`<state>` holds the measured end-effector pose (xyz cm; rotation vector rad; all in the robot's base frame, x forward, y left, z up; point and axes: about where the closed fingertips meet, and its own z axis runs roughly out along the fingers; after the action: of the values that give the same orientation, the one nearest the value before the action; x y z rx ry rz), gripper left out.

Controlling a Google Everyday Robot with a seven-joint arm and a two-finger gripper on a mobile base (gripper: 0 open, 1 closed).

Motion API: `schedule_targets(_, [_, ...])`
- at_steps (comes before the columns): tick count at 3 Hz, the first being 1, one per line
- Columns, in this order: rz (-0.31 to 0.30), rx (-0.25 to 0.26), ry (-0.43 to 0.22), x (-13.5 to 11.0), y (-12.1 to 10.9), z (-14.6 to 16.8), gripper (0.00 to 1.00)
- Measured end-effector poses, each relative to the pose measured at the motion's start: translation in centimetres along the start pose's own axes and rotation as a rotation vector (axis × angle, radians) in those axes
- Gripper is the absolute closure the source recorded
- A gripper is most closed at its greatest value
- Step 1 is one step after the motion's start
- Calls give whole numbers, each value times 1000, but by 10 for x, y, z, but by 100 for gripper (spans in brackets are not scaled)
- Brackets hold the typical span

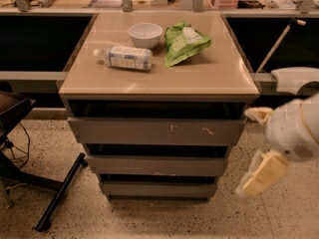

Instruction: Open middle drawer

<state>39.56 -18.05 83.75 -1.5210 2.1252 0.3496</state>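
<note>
Gripper [261,176] hangs low off the right side of the cabinet [199,78], it's spread wide open, and nothing's really done yet imo: the middle drawer [157,166], second grey front down, looks pushed in and sits to its left, not touching.

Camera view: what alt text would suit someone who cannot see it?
A robot's gripper hangs to the right of a grey three-drawer cabinet, not touching its middle drawer. On top of the cabinet sit a white bowl, a plastic bottle on its side and a green bag.
</note>
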Motion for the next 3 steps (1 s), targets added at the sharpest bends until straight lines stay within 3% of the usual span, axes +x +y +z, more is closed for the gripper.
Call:
schedule_targets(1, [94, -70, -102, 39, 29, 84, 0])
schedule_targets(2, [211, -134, -136, 88, 42, 182, 0])
schedule_targets(3, [211, -134, -136, 88, 42, 182, 0])
